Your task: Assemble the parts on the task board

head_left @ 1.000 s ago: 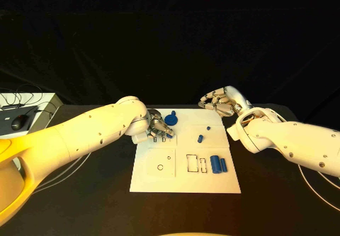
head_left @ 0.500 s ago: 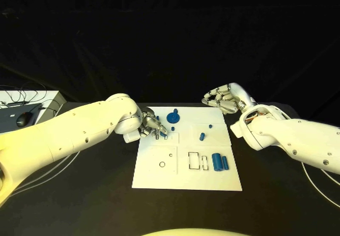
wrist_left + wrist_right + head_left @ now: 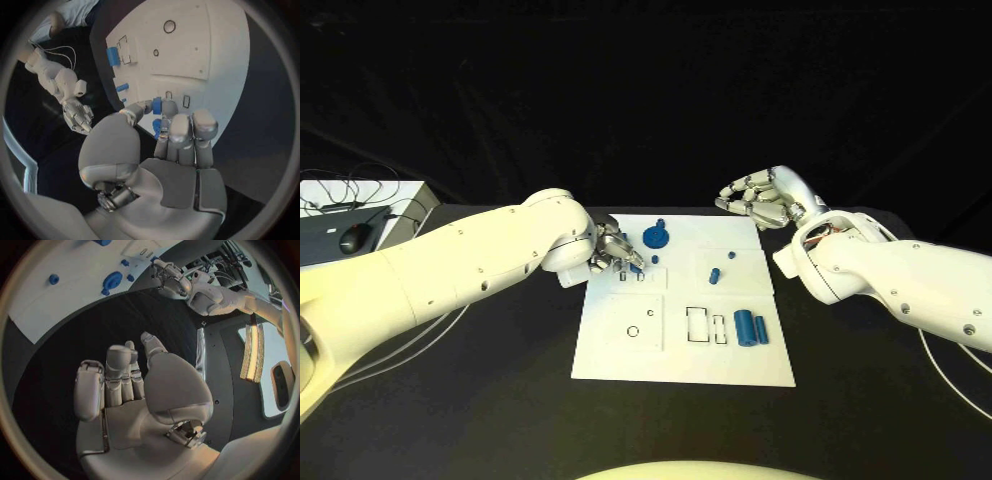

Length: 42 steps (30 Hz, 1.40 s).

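Left hand [image 3: 615, 251] holds a small blue part [image 3: 157, 106] over the far left area of the task board [image 3: 684, 355].

The part is pinched between thumb and fingertips, just above two small rectangular slots [image 3: 636, 278] near the board's left edge. A blue round knob piece [image 3: 656, 237] stands close by at the far edge; two blue cylinders [image 3: 753, 328] lie side by side toward the right. The right hand [image 3: 762, 200] sits off the board's far right corner above the black table [image 3: 473, 400], fingers curled in, holding nothing.

No text, label, brand or number can be read anywhere; the task board [image 3: 625, 350] bears only black printed outlines, no lettering.
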Motion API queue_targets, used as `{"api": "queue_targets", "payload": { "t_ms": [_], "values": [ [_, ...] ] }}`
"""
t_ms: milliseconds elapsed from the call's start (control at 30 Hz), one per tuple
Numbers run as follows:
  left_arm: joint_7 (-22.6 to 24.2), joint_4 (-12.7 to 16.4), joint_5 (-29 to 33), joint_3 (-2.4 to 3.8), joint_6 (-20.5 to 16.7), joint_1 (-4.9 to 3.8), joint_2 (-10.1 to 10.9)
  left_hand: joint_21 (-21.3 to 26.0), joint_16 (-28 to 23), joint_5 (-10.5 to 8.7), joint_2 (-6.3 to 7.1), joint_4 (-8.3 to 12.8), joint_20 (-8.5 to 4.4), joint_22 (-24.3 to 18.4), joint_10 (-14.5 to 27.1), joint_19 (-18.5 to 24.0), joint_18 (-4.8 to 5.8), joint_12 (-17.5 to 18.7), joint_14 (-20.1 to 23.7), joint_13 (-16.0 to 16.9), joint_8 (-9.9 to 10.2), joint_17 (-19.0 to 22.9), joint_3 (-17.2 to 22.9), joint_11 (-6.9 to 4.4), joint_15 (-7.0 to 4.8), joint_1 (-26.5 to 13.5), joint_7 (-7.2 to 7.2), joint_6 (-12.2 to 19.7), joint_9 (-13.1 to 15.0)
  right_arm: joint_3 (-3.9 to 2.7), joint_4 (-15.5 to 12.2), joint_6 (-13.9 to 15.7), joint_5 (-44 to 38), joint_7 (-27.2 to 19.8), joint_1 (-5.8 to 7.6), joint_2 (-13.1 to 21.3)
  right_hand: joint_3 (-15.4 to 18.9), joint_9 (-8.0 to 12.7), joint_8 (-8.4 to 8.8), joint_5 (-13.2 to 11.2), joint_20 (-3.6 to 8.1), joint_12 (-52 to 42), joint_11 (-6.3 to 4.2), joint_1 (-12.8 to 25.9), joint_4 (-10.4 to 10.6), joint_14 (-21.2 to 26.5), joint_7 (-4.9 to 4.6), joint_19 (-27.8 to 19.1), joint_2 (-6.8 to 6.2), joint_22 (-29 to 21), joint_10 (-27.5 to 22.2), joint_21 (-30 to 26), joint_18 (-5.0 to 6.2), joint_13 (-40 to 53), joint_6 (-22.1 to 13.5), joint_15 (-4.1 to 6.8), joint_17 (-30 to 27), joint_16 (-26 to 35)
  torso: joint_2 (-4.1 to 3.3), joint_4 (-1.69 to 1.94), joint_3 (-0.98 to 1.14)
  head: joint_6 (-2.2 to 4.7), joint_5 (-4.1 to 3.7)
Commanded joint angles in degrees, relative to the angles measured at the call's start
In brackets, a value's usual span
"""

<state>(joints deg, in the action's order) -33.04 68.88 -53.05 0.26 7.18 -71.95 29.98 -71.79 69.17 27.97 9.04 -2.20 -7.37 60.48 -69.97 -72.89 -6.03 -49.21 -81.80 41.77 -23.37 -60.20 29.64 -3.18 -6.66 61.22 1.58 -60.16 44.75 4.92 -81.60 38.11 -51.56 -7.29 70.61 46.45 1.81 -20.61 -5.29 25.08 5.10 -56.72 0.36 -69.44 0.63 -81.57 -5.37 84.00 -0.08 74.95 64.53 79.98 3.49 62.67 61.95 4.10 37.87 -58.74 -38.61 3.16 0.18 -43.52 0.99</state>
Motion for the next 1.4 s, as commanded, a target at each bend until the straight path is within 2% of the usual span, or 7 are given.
{"api": "queue_targets", "payload": {
  "t_ms": [33, 167, 367, 567, 967, 1400],
  "values": [
    [0.3, -0.3, -3.2, -0.09, -2.1, 0.04, -0.6, 0.2, 0.2, 0.18, -0.45, 7.0, -0.08, 0.1, -2.1, -0.5, 1.04, 0.2, 0.2, 0.1, 0.1, 0.2, 6.8, -1.65, -0.39, 0.7, -2.57, -3.0, 9.9, -0.04, 0.0, -0.4, -0.5, -0.4, -0.02, -0.1, 0.3, 0.2, 0.48, 0.3, 0.25, 0.3, -0.19, 0.2, 0.0, -0.3, -0.26, 5.2, 0.19, 11.0, -0.1, 0.2, -1.01, 0.0, 0.2, 0.09, 0.1, 0.3, -0.08, -0.01, -0.02, -0.09, -0.01],
    [0.2, -1.0, -4.2, -0.39, -2.3, 0.1, -1.3, 0.2, 0.2, 0.18, -0.45, 7.0, -0.08, 0.1, -2.1, -0.5, 1.04, 0.2, 0.2, 0.1, 0.1, 0.2, 6.8, -1.65, -0.39, 0.7, -2.57, -3.0, 9.9, -0.04, 0.0, -0.4, -0.5, -0.4, -0.02, 0.0, 0.3, 0.2, 0.48, 0.3, 0.25, 0.3, -0.19, 0.2, 0.0, -0.3, -0.26, 5.2, 0.19, 11.0, -0.1, 0.2, -1.01, 0.0, 0.2, 0.09, 0.1, 0.3, -0.09, 0.02, 0.0, -0.2, -0.09],
    [0.3, -1.9, -4.5, -1.46, -1.9, 0.23, -2.2, 0.2, 0.3, 0.21, -0.52, 7.0, -0.09, 0.2, -2.1, -0.5, 1.06, 0.3, 0.3, 0.1, 0.2, 0.4, 6.8, -1.64, -0.38, 0.7, -2.56, -3.1, 10.0, -0.04, -0.1, -0.5, -0.5, -0.4, -0.02, 0.0, 0.3, 0.2, 0.48, 0.3, 0.25, 0.3, -0.19, 0.2, 0.0, -0.3, -0.26, 5.2, 0.19, 11.0, -0.1, 0.2, -1.01, 0.0, 0.2, 0.09, 0.1, 0.3, -0.1, 0.01, -0.06, -0.38, -0.24],
    [0.3, -2.5, -4.7, -1.95, -1.7, 0.42, -3.0, 0.3, 0.4, 0.19, -0.57, 7.1, -0.12, 0.4, -2.1, -0.5, 1.11, 0.4, 0.3, 0.2, 0.4, 0.6, 6.9, -1.63, -0.38, 0.8, -2.54, -3.2, 10.1, -0.04, -0.2, -0.5, -0.5, -0.4, -0.02, -0.1, 0.3, 0.3, 0.54, 0.3, 0.24, 0.4, -0.18, 0.3, 0.0, -0.3, -0.27, 5.2, 0.19, 11.0, -0.1, 0.1, -0.99, 0.0, 0.2, 0.09, 0.1, 0.3, -0.08, 0.01, -0.08, -0.54, -0.32],
    [0.1, -2.8, -5.4, -2.17, -2.4, 0.6, -3.6, 0.4, 0.4, 0.1, -0.75, 7.1, -0.12, 0.5, -2.0, -0.5, 1.1, 0.6, 0.4, 0.2, 0.5, 0.9, 7.1, -1.57, -0.35, 0.9, -2.44, -3.1, 10.2, -0.04, -0.3, -0.7, -0.6, -0.2, -0.02, -0.1, 0.3, 0.3, 0.54, 0.3, 0.24, 0.4, -0.18, 0.3, 0.0, -0.3, -0.27, 5.2, 0.19, 11.0, -0.1, 0.1, -0.99, 0.0, 0.2, 0.09, 0.1, 0.3, -0.06, 0.03, -0.09, -0.58, -0.49],
    [-0.4, -2.6, -6.3, -2.17, -0.9, 0.81, -3.5, 0.5, 0.4, -0.09, -0.8, 7.1, -0.06, 0.9, -1.9, -0.6, 1.13, 0.7, 0.5, 0.3, 0.6, 1.2, 7.5, -1.5, -0.29, 1.0, -2.33, -3.0, 10.5, -0.04, -0.2, -1.0, -0.6, 0.0, -0.02, -0.1, 0.3, 0.4, 0.58, 0.3, 0.24, 0.4, -0.18, 0.4, 0.1, -0.3, -0.26, 5.2, 0.25, 11.0, -0.1, 0.2, -1.0, 0.1, 0.3, 0.09, 0.2, 0.4, -0.11, 0.04, -0.02, -0.84, -0.44]
  ]
}}
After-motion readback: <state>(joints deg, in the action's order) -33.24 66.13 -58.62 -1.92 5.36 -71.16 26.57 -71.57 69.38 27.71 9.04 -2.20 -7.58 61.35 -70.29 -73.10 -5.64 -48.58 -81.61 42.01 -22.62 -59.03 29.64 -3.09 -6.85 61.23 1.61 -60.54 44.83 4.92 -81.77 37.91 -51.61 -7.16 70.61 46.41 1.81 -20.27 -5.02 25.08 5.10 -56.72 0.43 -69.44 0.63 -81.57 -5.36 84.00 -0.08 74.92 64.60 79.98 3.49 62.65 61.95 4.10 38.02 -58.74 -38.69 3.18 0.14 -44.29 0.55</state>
